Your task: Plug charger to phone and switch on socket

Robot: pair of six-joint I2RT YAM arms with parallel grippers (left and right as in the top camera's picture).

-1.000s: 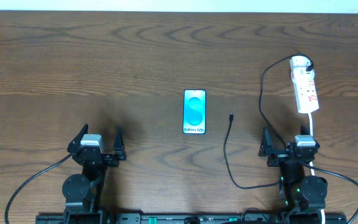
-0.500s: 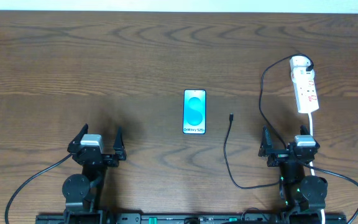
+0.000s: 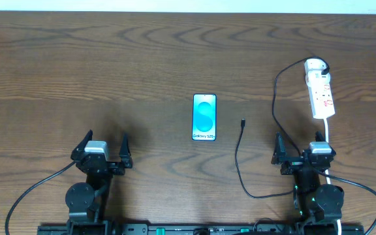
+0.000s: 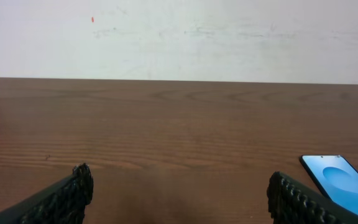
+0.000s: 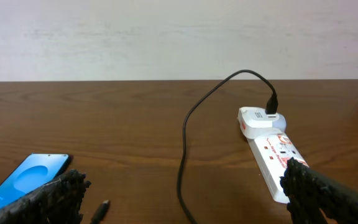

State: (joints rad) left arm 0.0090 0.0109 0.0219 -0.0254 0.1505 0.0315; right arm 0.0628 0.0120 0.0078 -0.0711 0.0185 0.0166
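At the near edge of the brown wooden surface [image 3: 142,52], the left tool [image 3: 102,151] sits with its fingers spread wide and nothing between them, and the right tool [image 3: 303,151] sits the same way, wide and empty. The phone [image 3: 204,117] lies flat near the middle, between the two tools and farther out, apart from both; its long axis runs from near to far, with the white band at its near end. In the left wrist view only a corner of it shows at lower right. Just to the right of the phone, not touching it, is the tip of the charger [image 3: 242,123], pointing away from the arms. From there the thin black cable runs toward the near edge, curves right past the right tool, and rises in a loop to a white plug at the far end of the socket [image 3: 320,89]. The socket lies at the far right, its long axis also near to far, its thick white cord [image 3: 328,134] trailing back beside the right tool.
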